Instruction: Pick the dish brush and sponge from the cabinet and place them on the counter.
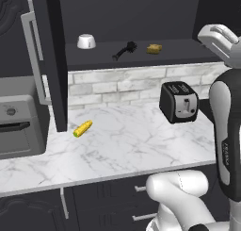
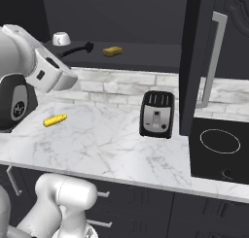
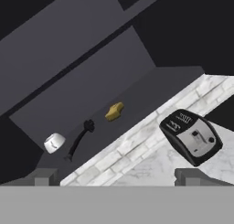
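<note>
Black dish brush (image 1: 125,50), sponge (image 1: 154,48) on cabinet (image 1: 141,51) shelf; right base view adds cooktop (image 2: 220,141); hand (image 3: 116,175) wide, empty.

White arm raised, elbow bent, wrist rolled. End effector (image 3: 116,178) empty, jaws spread wide, fingertips (image 3: 44,176) far apart.

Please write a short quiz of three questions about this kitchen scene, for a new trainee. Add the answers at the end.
1. True or false: the sponge already lies on the counter.
2. On the cabinet shelf, what lies between the white bowl and the sponge?
3. The claw is: A) shut on the brush, B) open and holding nothing, C) shut on the corn cob.

Key:
1. False; it is on the cabinet shelf.
2. The dish brush.
3. B
</note>
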### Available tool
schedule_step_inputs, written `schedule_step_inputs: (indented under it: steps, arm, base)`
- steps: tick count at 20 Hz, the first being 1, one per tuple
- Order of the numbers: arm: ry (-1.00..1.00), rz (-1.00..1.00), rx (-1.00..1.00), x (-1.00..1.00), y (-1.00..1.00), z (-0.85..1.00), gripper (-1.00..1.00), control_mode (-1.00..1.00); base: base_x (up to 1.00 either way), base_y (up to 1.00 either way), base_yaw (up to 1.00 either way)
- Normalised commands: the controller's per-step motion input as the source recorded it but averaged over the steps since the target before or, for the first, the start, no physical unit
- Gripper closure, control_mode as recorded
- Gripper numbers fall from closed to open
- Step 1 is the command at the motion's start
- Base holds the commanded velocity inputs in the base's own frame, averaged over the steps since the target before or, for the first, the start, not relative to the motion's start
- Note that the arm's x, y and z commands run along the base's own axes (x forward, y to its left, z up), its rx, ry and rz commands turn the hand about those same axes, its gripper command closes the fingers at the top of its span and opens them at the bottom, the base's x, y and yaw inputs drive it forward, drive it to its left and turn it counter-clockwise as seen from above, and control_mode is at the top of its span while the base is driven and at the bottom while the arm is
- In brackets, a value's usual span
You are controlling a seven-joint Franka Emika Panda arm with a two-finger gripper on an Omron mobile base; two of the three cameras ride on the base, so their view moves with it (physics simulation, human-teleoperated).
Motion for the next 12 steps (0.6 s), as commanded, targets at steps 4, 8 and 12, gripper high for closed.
schedule_step_inputs:
  steps: [4, 8, 12]
  arm:
    - [0.02, 0.01, 0.04, 0.36, 0.00, -0.01, -1.00, -1.00]
    - [0.03, 0.01, 0.00, 0.35, 0.00, -0.08, -1.00, -1.00]
    - [0.02, 0.01, 0.00, 0.33, 0.00, -0.08, -1.00, -1.00]
  base:
    - [0.00, 0.00, 0.00]
    - [0.00, 0.00, 0.00]
    - [0.00, 0.00, 0.00]
